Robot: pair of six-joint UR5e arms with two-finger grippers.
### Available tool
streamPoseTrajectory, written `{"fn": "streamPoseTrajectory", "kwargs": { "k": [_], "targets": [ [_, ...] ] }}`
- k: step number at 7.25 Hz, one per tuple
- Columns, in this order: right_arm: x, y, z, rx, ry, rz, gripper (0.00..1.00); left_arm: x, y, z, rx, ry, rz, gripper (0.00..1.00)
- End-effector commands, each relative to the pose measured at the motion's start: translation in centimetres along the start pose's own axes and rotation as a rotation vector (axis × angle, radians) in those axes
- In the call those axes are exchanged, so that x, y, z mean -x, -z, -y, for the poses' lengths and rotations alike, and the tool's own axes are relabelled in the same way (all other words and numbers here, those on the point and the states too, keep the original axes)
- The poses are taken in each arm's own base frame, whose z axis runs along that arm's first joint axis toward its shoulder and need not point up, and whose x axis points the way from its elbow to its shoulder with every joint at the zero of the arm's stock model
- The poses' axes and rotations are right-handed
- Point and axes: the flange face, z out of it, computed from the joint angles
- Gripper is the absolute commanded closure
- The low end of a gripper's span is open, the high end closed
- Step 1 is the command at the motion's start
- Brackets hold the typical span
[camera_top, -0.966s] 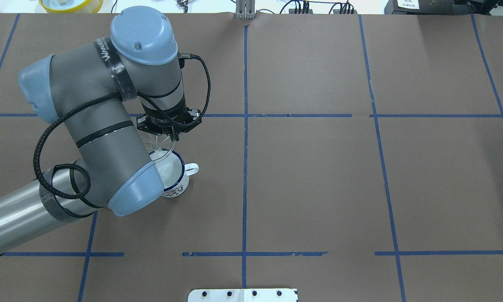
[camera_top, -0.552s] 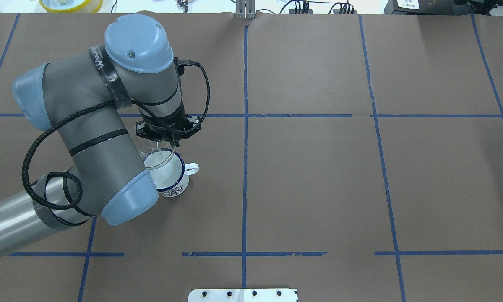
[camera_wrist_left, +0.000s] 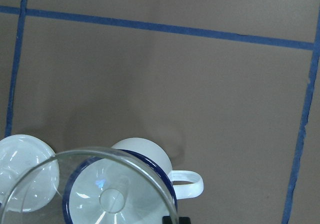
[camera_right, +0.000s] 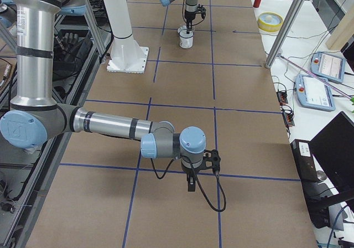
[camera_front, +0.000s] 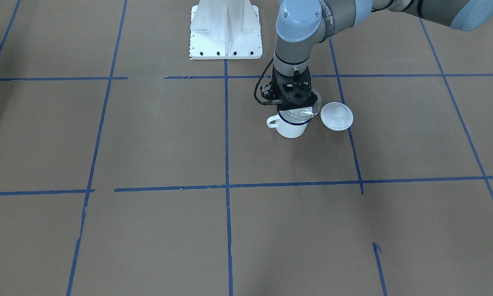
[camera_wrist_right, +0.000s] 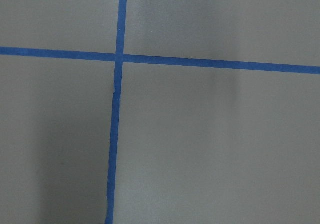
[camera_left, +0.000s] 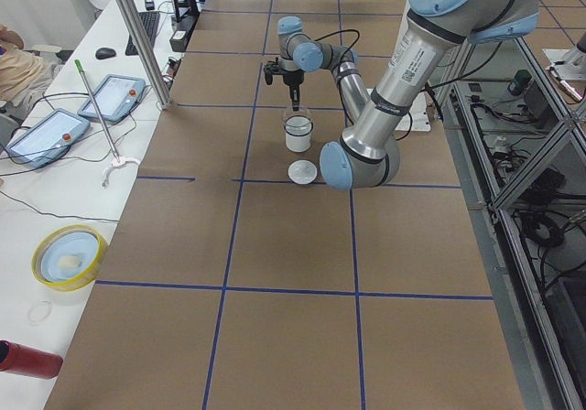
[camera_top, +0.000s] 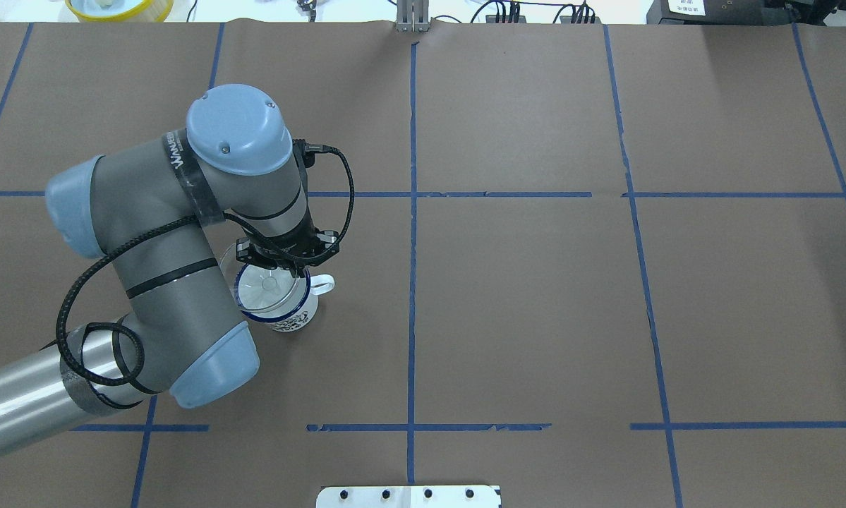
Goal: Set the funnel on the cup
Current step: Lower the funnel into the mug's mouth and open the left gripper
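Over brown counter (camera_top: 535, 296), holds funnel (camera_top: 264, 286) by rim in clamped left pincer (camera_top: 292, 267) above cup (camera_top: 295, 317), may tip it toward lid (camera_front: 336, 116) if released off-centre; right pincer (camera_right: 191, 181) is empty, cannot tell whether open or closed.

The clear plastic funnel (camera_top: 266, 288) stands upright over the mouth of the white enamel cup (camera_top: 297, 319). Its wide cone spans the dark blue rim, with the spout pointing down inside. The cup stands upright on the tabletop (camera_top: 535, 296), its loop handle sticking out sideways and a dark pattern on its wall.
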Motion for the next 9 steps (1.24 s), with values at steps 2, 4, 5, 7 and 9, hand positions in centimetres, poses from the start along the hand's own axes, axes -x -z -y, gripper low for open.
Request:
{"fn": "streamPoseTrajectory", "kwargs": {
  "k": [2, 4, 5, 7, 9],
  "targets": [
    [0.0, 0.0, 0.0, 0.0, 0.0, 0.0, 0.0, -0.15, -0.99, -0.11, 0.007, -0.005, -0.001, 1.0],
    [0.0, 0.0, 0.0, 0.0, 0.0, 0.0, 0.0, -0.31, -1.05, -0.14, 0.007, -0.008, -0.005, 1.0],
    [0.0, 0.0, 0.0, 0.0, 0.0, 0.0, 0.0, -0.3, -1.11, -0.11, 0.007, -0.006, -0.004, 1.0],
    [0.0, 0.0, 0.0, 0.0, 0.0, 0.0, 0.0, -0.29, -1.22, -0.18, 0.008, -0.007, -0.004, 0.83],
    [0.0, 0.0, 0.0, 0.0, 0.0, 0.0, 0.0, -0.37, -1.08, -0.22, 0.007, -0.006, -0.006, 0.24]
  ]
}}
